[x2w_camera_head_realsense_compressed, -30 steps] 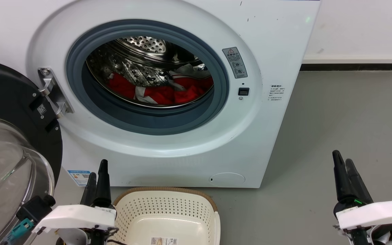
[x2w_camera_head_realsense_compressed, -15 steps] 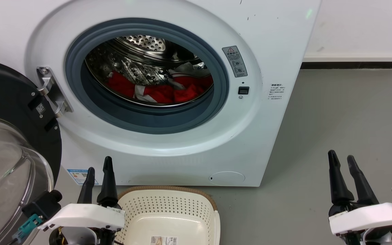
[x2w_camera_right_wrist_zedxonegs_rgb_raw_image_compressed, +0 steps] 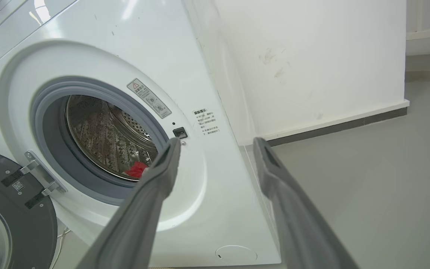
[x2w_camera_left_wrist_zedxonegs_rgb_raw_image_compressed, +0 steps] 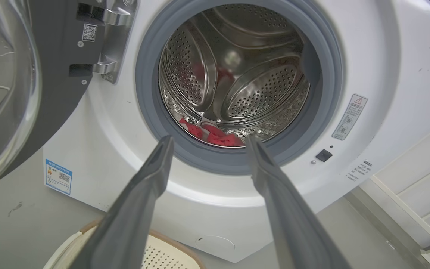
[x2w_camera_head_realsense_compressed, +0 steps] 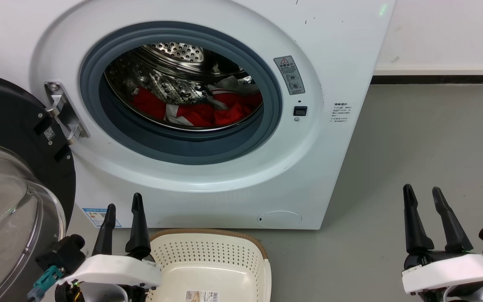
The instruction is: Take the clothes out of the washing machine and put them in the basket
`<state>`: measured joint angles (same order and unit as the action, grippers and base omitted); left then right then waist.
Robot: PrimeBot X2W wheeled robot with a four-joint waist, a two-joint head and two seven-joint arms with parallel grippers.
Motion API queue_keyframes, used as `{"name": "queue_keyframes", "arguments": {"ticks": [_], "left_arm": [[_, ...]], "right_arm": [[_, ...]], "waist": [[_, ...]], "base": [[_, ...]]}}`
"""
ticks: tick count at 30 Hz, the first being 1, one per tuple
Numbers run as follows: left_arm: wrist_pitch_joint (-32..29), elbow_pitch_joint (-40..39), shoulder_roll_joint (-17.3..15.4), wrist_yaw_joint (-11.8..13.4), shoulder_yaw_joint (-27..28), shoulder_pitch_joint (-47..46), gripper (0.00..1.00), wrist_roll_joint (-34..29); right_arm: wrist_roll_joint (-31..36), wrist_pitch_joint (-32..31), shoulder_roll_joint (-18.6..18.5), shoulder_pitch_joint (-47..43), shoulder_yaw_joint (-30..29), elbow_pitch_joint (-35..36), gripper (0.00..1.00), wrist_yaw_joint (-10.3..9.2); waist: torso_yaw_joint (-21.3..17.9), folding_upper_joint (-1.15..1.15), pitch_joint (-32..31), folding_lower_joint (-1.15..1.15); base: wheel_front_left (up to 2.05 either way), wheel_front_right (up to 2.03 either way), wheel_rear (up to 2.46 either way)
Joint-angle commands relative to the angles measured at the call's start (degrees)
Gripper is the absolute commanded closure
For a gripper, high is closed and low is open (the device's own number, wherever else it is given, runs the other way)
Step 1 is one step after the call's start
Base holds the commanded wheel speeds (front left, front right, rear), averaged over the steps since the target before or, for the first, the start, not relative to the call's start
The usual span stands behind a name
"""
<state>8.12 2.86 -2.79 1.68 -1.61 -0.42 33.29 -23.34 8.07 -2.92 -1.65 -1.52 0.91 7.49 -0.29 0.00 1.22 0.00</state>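
The clothes (x2w_camera_head_realsense_compressed: pixel 199 112), bright red with white bands, lie bunched at the bottom of the perforated steel drum (x2w_camera_head_realsense_compressed: pixel 174 58) inside the washing machine (x2w_camera_head_realsense_compressed: pixel 224 188), up ahead of both claws and well beyond their fingertips. The porthole stands uncovered, ringed by its grey gasket (x2w_camera_head_realsense_compressed: pixel 268 126). The black-rimmed glass door (x2w_camera_head_realsense_compressed: pixel 15 167) is swung wide on the left claw's outer side. A warning sticker (x2w_camera_head_realsense_compressed: pixel 289 75) sits on the machine's front, beside the gasket.

The basket (x2w_camera_head_realsense_compressed: pixel 208 251) stands on the grey floor (x2w_camera_head_realsense_compressed: pixel 413 138) at the foot of the machine, just beside the left claw on its inner side. It is between the two claws but much nearer the left one, and a label sticker (x2w_camera_head_realsense_compressed: pixel 201 296) lies on its bottom.

The left claw (x2w_camera_head_realsense_compressed: pixel 124 200) is low before the machine's front, fingers spread apart and gripping nothing. In the left wrist view the red cloth shows between the two fingertips, farther on.

The right claw (x2w_camera_head_realsense_compressed: pixel 421 188) is over the floor off the machine's right corner, well apart from the basket. Its fingers are likewise spread and grip nothing. In its wrist view a scrap of red shows just past one finger.
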Motion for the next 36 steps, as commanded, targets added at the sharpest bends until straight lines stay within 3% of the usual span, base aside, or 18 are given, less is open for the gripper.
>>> {"name": "queue_keyframes", "arguments": {"ticks": [1, 36], "left_arm": [[0.5, -0.9, -0.1, 0.0, -0.1, 0.0, 0.00, -1.6], [5.2, -0.5, -0.1, 0.4, -1.0, 2.2, 0.00, -19.4]], "right_arm": [[1.6, 0.6, 0.0, -0.4, 0.1, 1.0, 0.00, 0.00], [20.5, 5.2, 0.1, -3.3, 0.9, 3.5, 0.00, -0.01]], "waist": [[0.0, 0.00, 0.0, 0.00], [-0.2, 0.00, 0.4, 0.00]], "base": [[0.00, 0.00, 0.00], [0.00, 0.00, 0.00]]}}
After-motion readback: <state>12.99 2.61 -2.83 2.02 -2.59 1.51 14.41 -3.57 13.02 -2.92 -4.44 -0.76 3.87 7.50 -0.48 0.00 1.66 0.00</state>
